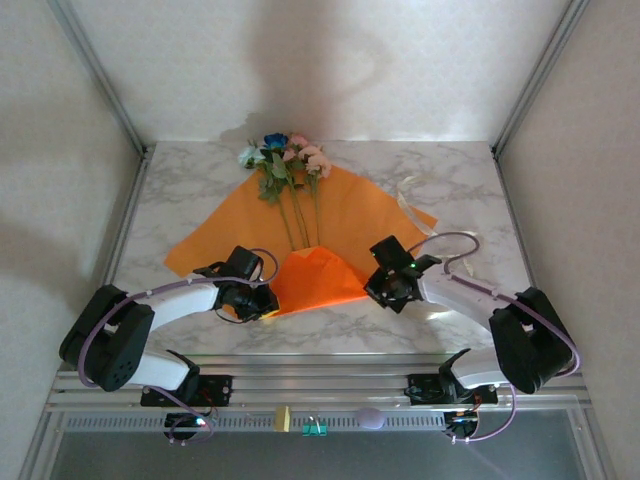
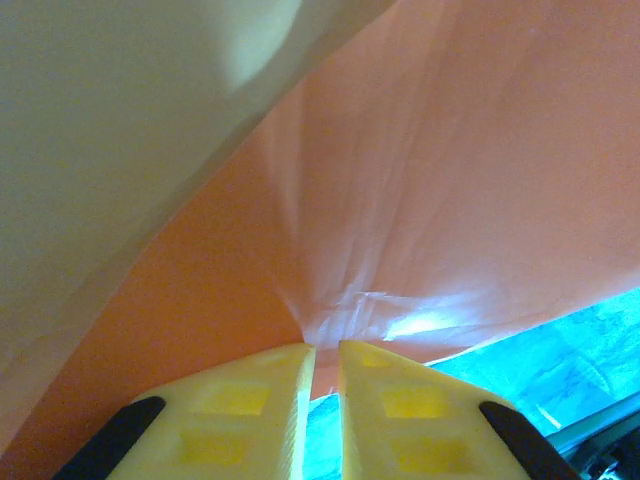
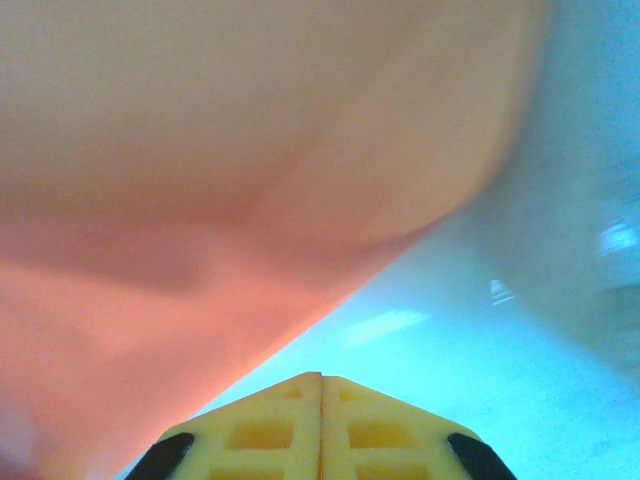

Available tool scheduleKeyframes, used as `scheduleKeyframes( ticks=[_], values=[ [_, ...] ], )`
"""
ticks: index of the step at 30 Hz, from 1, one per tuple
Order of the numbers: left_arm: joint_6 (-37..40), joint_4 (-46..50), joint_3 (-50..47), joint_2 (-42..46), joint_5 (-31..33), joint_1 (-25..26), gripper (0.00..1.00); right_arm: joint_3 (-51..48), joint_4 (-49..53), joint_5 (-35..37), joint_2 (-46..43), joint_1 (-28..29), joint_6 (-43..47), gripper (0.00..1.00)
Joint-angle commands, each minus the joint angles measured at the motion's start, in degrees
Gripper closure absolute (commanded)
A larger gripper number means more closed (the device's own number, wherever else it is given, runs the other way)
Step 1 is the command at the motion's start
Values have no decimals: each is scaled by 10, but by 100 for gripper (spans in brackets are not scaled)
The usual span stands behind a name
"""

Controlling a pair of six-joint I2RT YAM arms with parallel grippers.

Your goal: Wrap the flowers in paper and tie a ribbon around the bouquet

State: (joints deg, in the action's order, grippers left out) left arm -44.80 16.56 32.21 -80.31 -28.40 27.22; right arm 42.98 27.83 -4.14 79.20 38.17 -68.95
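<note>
1. The left arm [image 1: 170, 295] stretches forward and inward; the left end effector [image 2: 322, 348] pinches the paper [image 2: 450, 200] between almost-touching fingers.
2. The right arm [image 1: 465, 292] angles inward likewise; the right end effector [image 3: 321, 376] has its fingers pressed fully together, holding nothing.

The folded-up near flap of the large thin bright orange paper sheet [image 1: 315, 275] is covering the lower ends of the thin green stems [image 1: 298, 215] of the pink, white and blue artificial flowers [image 1: 285, 155]. In the right wrist view that sheet is showing badly blurred. The narrow cream-white ribbon [image 1: 408, 193] is reading too faint to trace.
</note>
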Motion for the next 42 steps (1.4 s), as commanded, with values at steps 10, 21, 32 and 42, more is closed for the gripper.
scheduleKeyframes(
  ticks=[10,21,32,42],
  values=[
    [3,66,4,-18,56,-8,84,86,16,-30,128,30,90,93],
    [-11,67,1,-26,66,-13,84,25,67,-25,127,-108,185,94],
    [-15,71,3,-27,73,-23,84,3,100,2,103,-142,206,94],
    [-26,129,95,24,98,-4,81,-3,88,-15,113,-139,210,95]
  ],
)
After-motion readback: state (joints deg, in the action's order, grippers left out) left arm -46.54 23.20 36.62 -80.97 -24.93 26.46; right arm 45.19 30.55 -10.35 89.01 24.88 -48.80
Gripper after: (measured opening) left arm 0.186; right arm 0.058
